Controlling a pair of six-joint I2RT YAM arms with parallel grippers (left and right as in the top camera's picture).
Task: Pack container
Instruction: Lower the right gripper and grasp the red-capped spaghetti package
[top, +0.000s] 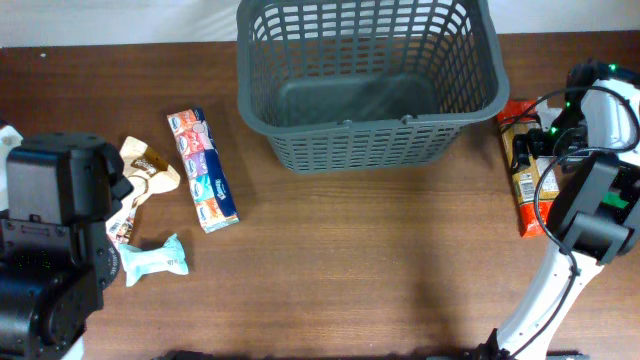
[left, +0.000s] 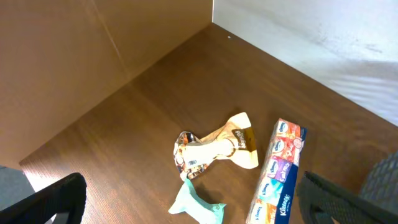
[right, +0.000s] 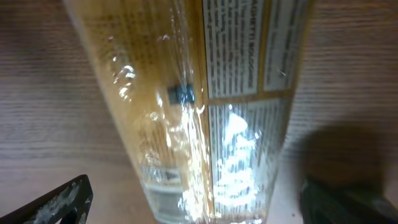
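While left pincer (left: 193, 205) and right pincer (right: 202, 205) stand released, the container (top: 370, 142) rests on brown wood-grain table (top: 380, 260).

Container (top: 370, 140): one is counted, at the table's far edge.
Tissue multipack (top: 202, 170): one is counted, toward the left edge.
Tan snack wrapper (top: 150, 168): one is counted, beside the multipack.
Teal packet (top: 155, 260): one is counted.
Pasta packet (top: 524, 195): one is counted, at the right edge.

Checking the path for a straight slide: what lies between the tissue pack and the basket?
Nothing. In the overhead view only bare wooden table separates the tissue pack from the basket.
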